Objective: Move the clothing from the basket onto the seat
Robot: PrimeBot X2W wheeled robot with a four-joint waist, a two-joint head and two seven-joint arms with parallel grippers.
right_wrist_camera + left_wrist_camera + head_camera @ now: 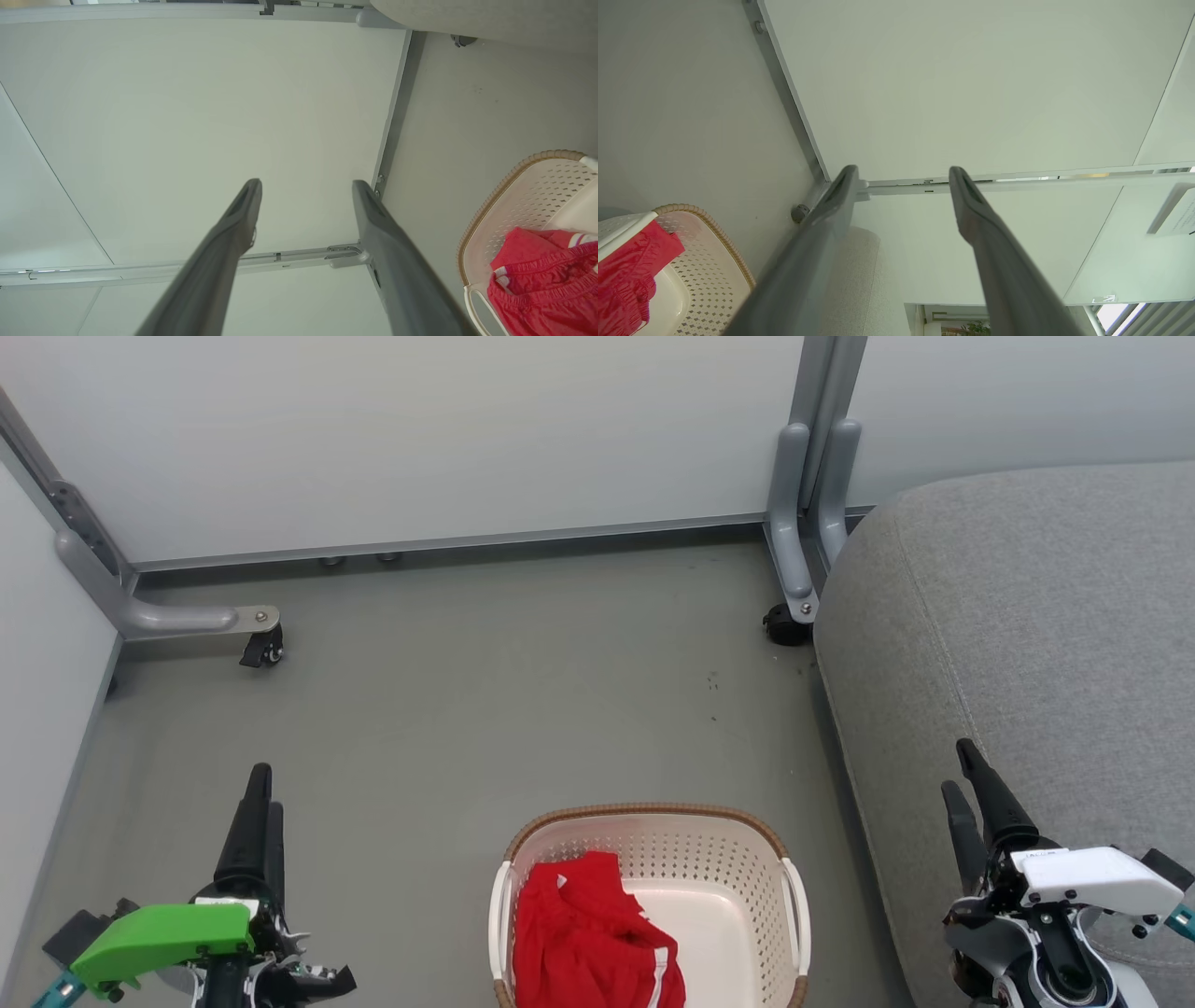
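Clothing (588,933) lies in a red heap with white stripes inside the basket (709,849), toward its 9 o'clock side. You'll find the basket at 6 o'clock in the head view, standing on the grey floor (513,691). The seat (1027,616) takes up the 3 o'clock side, just beside the basket. Your left gripper (266,789) hovers at 8 o'clock, its fingers spread and gripping nothing. Your right gripper (959,767) sits at 4 o'clock over the seat's edge, likewise released and empty-handed.

Grey floor (485,709) — white partitions (420,439), black caster (264,649)
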